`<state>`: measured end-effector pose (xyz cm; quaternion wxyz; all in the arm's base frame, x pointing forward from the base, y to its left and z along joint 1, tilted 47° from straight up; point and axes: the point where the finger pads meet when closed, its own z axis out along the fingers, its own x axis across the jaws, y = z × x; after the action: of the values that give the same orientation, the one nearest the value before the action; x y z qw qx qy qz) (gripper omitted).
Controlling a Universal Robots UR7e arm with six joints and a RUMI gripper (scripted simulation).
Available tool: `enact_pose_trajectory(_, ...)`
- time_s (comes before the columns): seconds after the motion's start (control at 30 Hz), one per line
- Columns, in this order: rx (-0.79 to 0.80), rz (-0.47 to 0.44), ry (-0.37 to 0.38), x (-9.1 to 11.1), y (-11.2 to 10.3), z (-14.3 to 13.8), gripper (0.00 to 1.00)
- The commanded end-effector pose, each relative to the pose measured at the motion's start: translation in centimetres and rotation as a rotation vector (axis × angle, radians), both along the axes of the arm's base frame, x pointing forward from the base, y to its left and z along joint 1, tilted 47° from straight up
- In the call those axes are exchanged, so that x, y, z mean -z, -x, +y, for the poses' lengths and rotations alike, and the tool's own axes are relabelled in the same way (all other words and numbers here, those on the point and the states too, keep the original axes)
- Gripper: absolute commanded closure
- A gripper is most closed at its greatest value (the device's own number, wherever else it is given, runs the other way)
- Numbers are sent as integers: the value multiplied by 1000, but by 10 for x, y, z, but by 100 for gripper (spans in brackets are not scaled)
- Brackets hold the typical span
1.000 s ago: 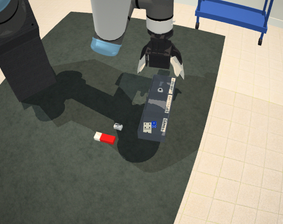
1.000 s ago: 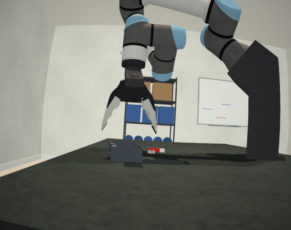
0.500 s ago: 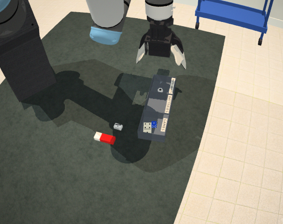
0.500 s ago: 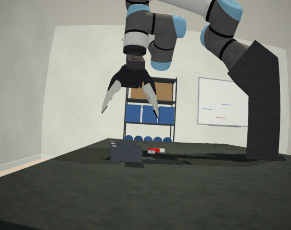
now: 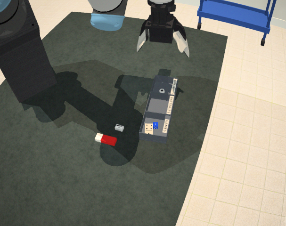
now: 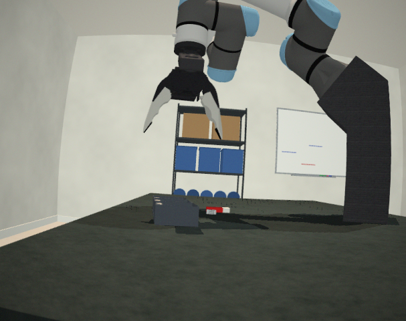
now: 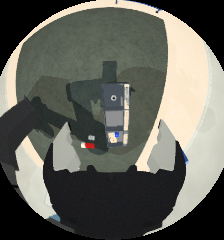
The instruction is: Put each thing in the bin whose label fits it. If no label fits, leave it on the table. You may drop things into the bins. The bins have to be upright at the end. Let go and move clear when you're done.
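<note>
My gripper [image 5: 162,49] is open and empty, high above the far end of the grey bin row [image 5: 157,109]. It also shows in the exterior view [image 6: 182,132] and the wrist view [image 7: 114,145]. The bin row has three compartments. The far one holds a small grey nut [image 5: 161,91]. The middle one, labelled BATTERIES [image 5: 169,105], looks empty. The near one, labelled GAMES [image 5: 166,125], holds a cream domino [image 5: 148,128] and a blue die [image 5: 155,125]. A red and white block [image 5: 105,139] and a small grey-white object [image 5: 119,127] lie on the mat left of the bins.
The robot's dark base [image 5: 18,53] stands at the left of the mat. A blue cart [image 5: 235,14] stands on the tiled floor at the far right. In the exterior view a shelf with boxes [image 6: 209,152] stands against the back wall.
</note>
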<state>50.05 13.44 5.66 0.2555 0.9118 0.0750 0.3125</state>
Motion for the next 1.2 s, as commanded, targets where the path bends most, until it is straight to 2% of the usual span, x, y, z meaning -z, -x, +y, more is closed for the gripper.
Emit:
enact_pose_trajectory(0.0,5,7,1,-17,17,11,0)
enact_pose_trajectory(0.23,5,2,-1,-32,26,20,0)
enact_pose_trajectory(1.17,7,7,0,-30,27,18,0)
